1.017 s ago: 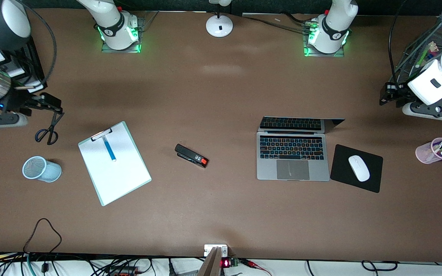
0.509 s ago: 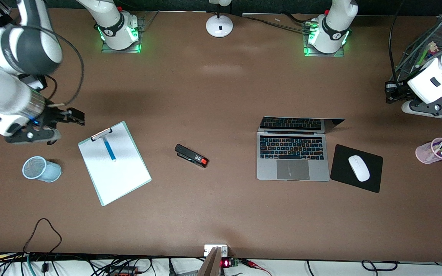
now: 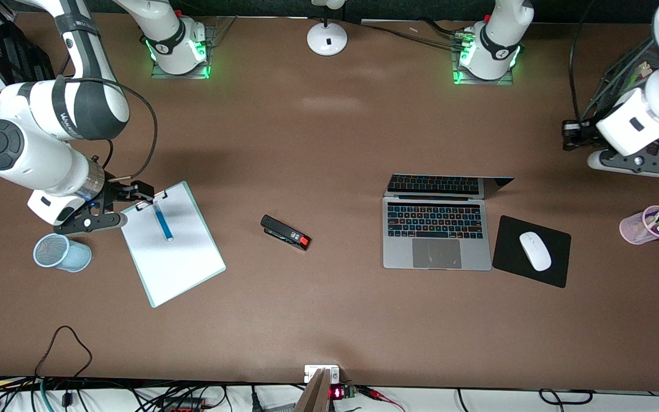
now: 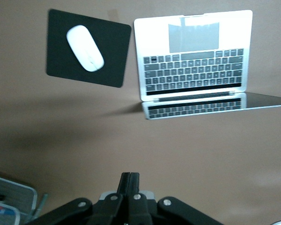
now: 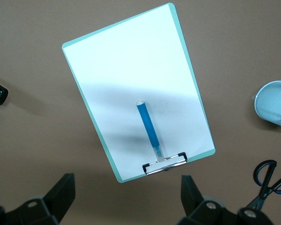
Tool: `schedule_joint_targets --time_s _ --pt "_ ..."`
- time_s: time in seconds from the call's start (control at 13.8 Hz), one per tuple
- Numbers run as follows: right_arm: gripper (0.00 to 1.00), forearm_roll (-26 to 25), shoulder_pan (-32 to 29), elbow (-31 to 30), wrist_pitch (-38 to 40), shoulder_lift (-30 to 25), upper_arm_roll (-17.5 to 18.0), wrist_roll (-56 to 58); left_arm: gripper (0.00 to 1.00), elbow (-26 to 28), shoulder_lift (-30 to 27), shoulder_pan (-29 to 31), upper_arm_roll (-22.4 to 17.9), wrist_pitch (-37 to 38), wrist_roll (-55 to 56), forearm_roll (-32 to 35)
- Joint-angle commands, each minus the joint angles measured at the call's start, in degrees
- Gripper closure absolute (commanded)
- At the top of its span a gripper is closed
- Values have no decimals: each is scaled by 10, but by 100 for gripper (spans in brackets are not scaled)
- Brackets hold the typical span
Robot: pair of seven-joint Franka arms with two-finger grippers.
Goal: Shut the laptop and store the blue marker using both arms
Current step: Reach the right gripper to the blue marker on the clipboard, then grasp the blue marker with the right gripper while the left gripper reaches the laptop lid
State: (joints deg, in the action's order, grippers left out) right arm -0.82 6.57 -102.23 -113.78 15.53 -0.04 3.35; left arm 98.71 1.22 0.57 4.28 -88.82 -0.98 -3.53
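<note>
The right arm's black two-finger gripper (image 3: 141,193) hangs with its fingers (image 5: 61,192) spread wide and nothing between them, over the clip end of a white clipboard with a mint-green edge (image 3: 183,257). On that clipboard lies the short sky-blue marker with a white end (image 3: 163,223), touching the sheet, one end reaching toward the metal clip (image 5: 165,162), untouched by either finger. In the right wrist view the marker (image 5: 148,128) lies between the two spread fingers and well clear of both. Near the clipboard, toward the right arm's end of the table, a pale blue mesh cup (image 3: 60,252) stands upright, and a pair of blue-handled scissors (image 5: 270,180) shows at the edge of the right wrist view.

The left arm's black gripper (image 3: 568,136) has its two fingers (image 4: 129,185) pressed together on nothing, up over the bare brown table (image 3: 329,320) at the left arm's end. The slim silver-grey laptop with black keys (image 3: 436,234) stands open on the table, its lid (image 3: 449,186) tilted back, well apart from that gripper. Just beside the laptop, a white mouse (image 3: 535,250) rests on a black mouse pad (image 3: 552,269). A pink translucent cup of pens (image 3: 647,225) stands toward the left arm's end. A black stapler with a red tip (image 3: 285,232) lies between clipboard and laptop.
</note>
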Motion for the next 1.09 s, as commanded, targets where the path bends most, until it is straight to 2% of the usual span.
schedule_joint_targets --time_s 0.0,0.22,0.44,0.65,1.02 --pt "0 0 -1 1 -20 17 -1 12 100 18 -1 -5 14 -15 38 -11" --pt "0 -1 -4 1 -38 35 -1 74 100 46 -2 -7 57 -54 73 -17" --pt "0 -1 -5 1 -56 51 -2 80 100 72 -2 -7 92 -98 107 -17" --pt "0 -1 -3 1 -73 75 -1 94 100 139 -12 -7 127 -181 138 -17" --pt "0 -1 -3 1 -129 121 -1 120 100 217 -20 -7 148 -282 139 -17"
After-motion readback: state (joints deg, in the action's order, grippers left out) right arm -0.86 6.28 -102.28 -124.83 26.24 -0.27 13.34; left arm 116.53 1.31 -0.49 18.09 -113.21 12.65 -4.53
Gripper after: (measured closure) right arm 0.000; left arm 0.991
